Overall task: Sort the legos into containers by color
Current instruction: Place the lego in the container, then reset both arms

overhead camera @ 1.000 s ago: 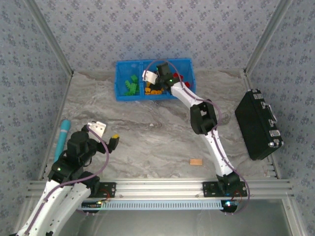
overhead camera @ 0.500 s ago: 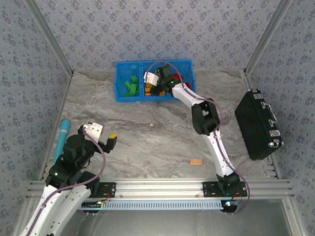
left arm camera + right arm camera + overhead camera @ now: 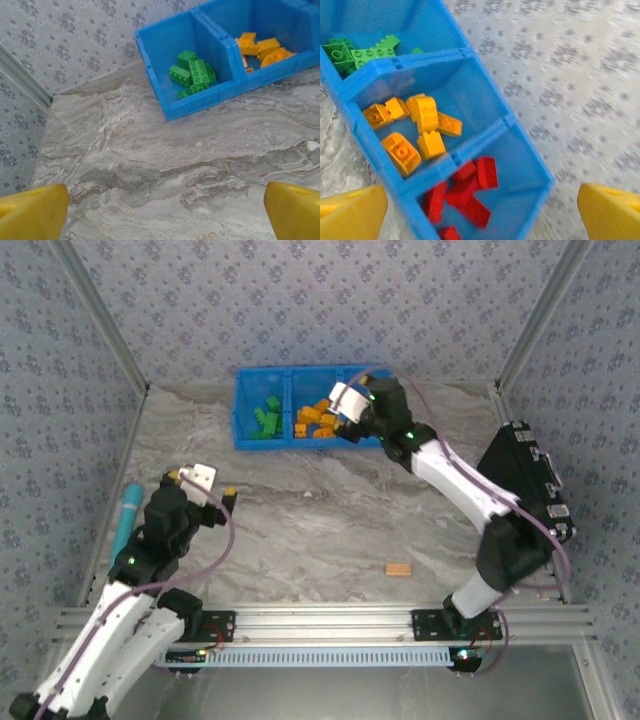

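Note:
The blue three-compartment bin [image 3: 240, 410] stands at the table's far edge. Green legos [image 3: 266, 417] lie in its left compartment and orange-yellow legos [image 3: 318, 420] in the middle one. My right gripper [image 3: 345, 423] hovers over the bin's right part, open, nothing between its yellow fingertips [image 3: 350, 215]. Below the right gripper [image 3: 480, 215] lie red legos [image 3: 467, 192] in one compartment, orange-yellow legos [image 3: 420, 130] beside them and green legos [image 3: 360, 50] beyond. My left gripper [image 3: 203, 485] is open over bare table at the near left. Ahead of the left gripper [image 3: 162, 215] are the bin [image 3: 200, 102] and green legos [image 3: 195, 75].
A black hard case [image 3: 525, 495] lies at the right edge. A small tan block [image 3: 399, 569] sits near the front, right of centre. A teal cylinder [image 3: 125, 520] lies along the left edge beside my left arm. Patterned walls close in the table.
The right gripper has opened and shifted from the middle compartment toward the right one, its elbow swinging out to the right. The left gripper has moved slightly forward, still open.

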